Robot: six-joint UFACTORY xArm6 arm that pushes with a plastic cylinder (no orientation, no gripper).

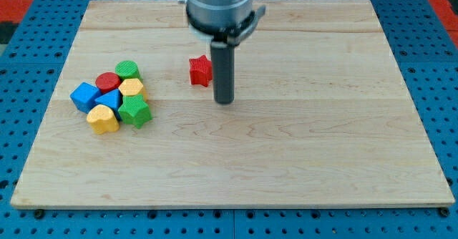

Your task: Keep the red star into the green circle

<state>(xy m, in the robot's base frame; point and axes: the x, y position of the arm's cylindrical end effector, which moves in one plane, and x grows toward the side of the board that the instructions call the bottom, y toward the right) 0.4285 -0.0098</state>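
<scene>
Only one cam here, so: the arm comes down from the view's top, grey collar up there w/ the dark rod hanging straight down, upright, no tilt. My tip (225, 101) sits on the wooden board (300, 139), roughly centre-left. It's just a plain rod, so nothing to open or close and it's not holding anything.

Red star (201, 71) is just left of the rod and a bit toward the view's top from my tip, right beside the shaft; can't tell if they're actually touching.

Green circle (127, 69) is well off to the left of my tip, at the top of a tight cluster w/ the red circle (107, 81), yellow block (132, 88), blue cube (84, 96), a smaller blue block (109, 100), green star-ish block (134, 111) and yellow heart (102, 119). The red circle and yellow block crowd up against the green circle.
</scene>
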